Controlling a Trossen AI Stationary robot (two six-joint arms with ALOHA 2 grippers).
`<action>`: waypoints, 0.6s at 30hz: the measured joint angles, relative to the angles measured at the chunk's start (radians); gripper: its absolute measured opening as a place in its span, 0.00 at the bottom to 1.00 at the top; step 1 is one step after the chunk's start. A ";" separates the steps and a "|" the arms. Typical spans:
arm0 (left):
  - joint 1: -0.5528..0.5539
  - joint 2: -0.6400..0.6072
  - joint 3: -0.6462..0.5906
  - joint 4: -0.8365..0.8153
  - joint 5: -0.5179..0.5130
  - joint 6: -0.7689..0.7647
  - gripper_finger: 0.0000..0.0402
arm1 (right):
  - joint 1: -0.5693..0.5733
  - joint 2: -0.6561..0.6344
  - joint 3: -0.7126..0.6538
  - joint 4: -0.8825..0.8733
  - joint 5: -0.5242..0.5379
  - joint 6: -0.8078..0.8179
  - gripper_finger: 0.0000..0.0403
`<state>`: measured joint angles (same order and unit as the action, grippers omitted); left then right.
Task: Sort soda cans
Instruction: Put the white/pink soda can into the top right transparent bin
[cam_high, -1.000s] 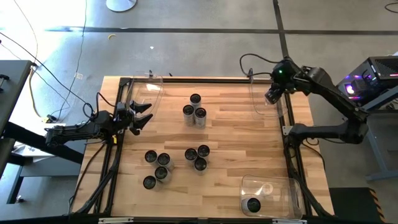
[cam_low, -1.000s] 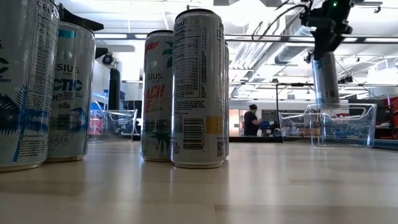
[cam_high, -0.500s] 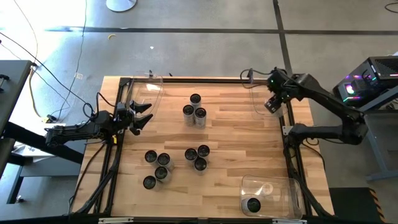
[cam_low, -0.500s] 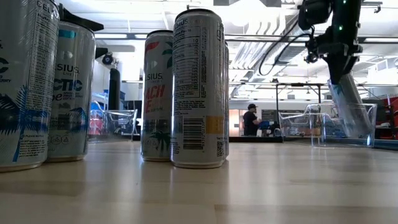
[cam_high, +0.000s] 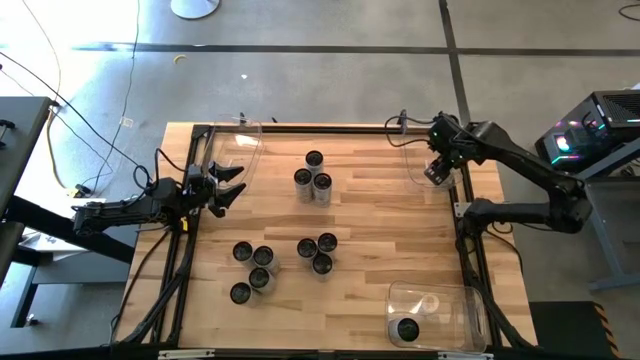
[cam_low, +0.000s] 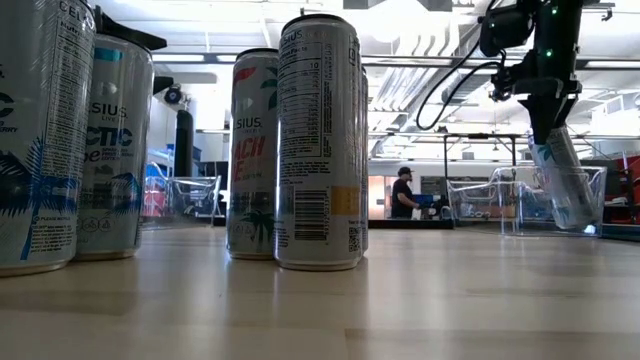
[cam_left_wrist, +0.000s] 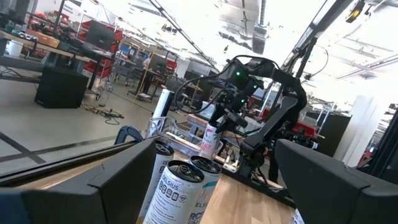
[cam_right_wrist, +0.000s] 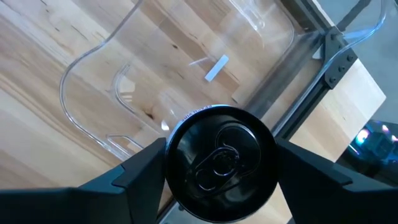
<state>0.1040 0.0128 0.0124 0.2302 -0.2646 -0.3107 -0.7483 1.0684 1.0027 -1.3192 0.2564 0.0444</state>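
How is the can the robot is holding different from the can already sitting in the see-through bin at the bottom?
The held can leans tilted between the right gripper fingers at the far clear bin; the lone can stands upright. The held can is gripped; the lone can sits free inside the near clear bin. Both have dark round tops.

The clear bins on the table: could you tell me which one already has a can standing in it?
The near-right bin: one can stands inside; the other two hold none standing.

Three soda cans (cam_high: 313, 181) stand mid-table, behind two more clusters (cam_high: 285, 262) (one can (cam_high: 407, 329) in the near-right bin (cam_high: 468, 310)).
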 joint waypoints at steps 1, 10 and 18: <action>0.000 0.000 0.000 0.000 0.000 0.000 0.81 | 0.000 0.000 0.000 0.001 0.000 0.000 0.65; 0.000 0.000 0.000 0.000 0.000 0.000 0.81 | -0.001 0.002 -0.003 0.018 -0.027 -0.004 0.65; 0.000 0.000 0.000 0.000 0.000 0.000 0.81 | -0.005 0.003 -0.007 0.049 -0.087 0.038 0.66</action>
<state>0.1037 0.0132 0.0124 0.2298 -0.2646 -0.3107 -0.7531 1.0718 0.9955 -1.2703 0.1691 0.0823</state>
